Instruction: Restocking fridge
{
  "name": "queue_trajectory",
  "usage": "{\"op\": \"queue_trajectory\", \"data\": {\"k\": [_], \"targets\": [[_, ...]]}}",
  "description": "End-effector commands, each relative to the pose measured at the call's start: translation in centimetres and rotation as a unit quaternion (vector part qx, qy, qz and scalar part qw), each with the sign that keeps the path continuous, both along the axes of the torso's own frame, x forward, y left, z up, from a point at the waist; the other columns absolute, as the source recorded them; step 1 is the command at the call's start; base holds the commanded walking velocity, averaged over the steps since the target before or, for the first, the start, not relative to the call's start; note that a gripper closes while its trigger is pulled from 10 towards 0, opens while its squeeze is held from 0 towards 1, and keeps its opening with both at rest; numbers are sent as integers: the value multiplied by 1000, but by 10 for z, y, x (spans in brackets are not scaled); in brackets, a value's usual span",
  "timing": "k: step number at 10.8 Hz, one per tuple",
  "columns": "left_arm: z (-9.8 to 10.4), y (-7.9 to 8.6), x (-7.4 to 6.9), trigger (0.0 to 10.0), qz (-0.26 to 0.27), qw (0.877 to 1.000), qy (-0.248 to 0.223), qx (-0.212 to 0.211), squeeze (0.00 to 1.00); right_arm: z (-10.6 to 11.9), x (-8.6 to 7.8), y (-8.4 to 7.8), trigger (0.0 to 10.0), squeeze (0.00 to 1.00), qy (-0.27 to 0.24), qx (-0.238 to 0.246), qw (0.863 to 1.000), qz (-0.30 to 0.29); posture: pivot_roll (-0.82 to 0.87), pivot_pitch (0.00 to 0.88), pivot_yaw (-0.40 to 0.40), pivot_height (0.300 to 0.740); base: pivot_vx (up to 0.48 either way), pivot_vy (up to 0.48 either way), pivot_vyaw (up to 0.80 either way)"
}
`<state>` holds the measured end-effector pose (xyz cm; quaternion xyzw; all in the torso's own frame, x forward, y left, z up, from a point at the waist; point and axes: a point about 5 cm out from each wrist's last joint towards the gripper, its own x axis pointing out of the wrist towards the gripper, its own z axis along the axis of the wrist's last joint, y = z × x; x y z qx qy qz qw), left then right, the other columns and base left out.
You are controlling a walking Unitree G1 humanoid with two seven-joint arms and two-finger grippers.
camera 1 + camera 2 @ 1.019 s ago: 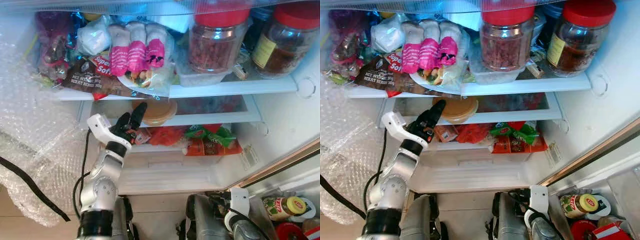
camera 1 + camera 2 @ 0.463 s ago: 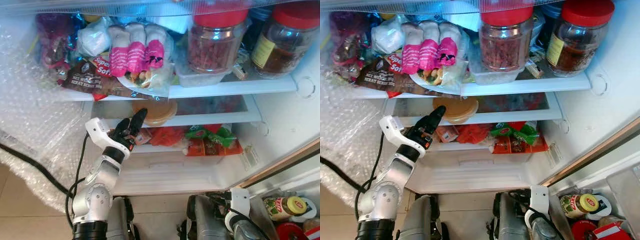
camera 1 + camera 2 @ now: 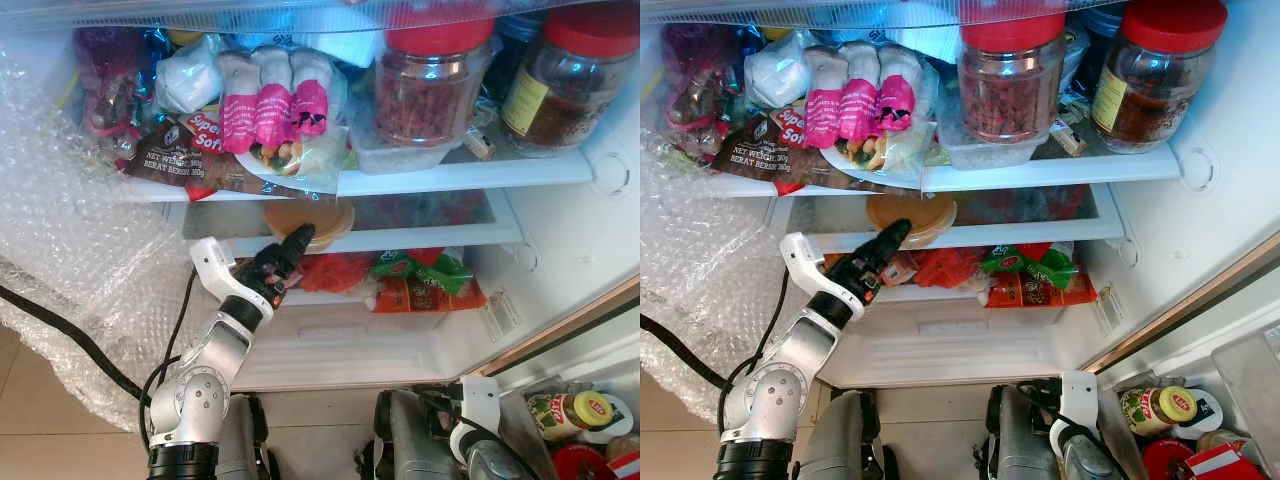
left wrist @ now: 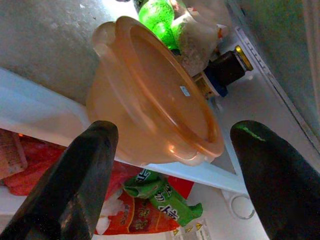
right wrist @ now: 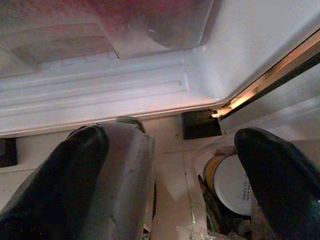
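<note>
So we're parked in front of the open fridge with our left gripper (image 3: pixel 290 252) reached up to the middle shelf (image 3: pixel 420 238), pointing right at the orange lidded tub (image 4: pixel 150 100) that sits at that shelf's front edge. From the wrist view our fingers (image 4: pixel 80 175) are spread wide, one on each side of the tub but not touching it, nothing held, so we'd guess we're lined up either to nudge it further back or to take hold of it. The tub sits upright with its rim over the shelf lip, which is probably why it needs attention. Above it the top shelf (image 3: pixel 460 176) is crammed: pink-wrapped buns (image 3: pixel 272 105), a brown bread bag (image 3: pixel 185 160) hanging over the edge, two red-lidded jars (image 3: pixel 432 75). Below, red and green packets (image 3: pixel 420 280) lie in the drawer area. Bubble wrap (image 3: pixel 70 250) hangs on the left. Our right gripper (image 5: pixel 170 165) hangs low by our body, fingers apart and empty, just waiting.
</note>
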<state>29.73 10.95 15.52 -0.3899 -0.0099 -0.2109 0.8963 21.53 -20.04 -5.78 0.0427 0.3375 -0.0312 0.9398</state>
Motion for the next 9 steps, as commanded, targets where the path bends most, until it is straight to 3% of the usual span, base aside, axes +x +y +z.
{"op": "queue_trajectory", "data": {"k": [1, 9], "targets": [[-1, -4, 2, 10000, -9, 1000, 3, 4, 0, -29, -44, 11, 10000, 0, 105, 10, 994, 14, -72, 226, 64, 606, 0, 0, 0], [-4, -10, 35, 10000, 7, 1000, -4, -9, 0, -28, -42, 12, 10000, 0, 104, 10, 994, 12, -87, 228, 67, 606, 0, 0, 0]]}}
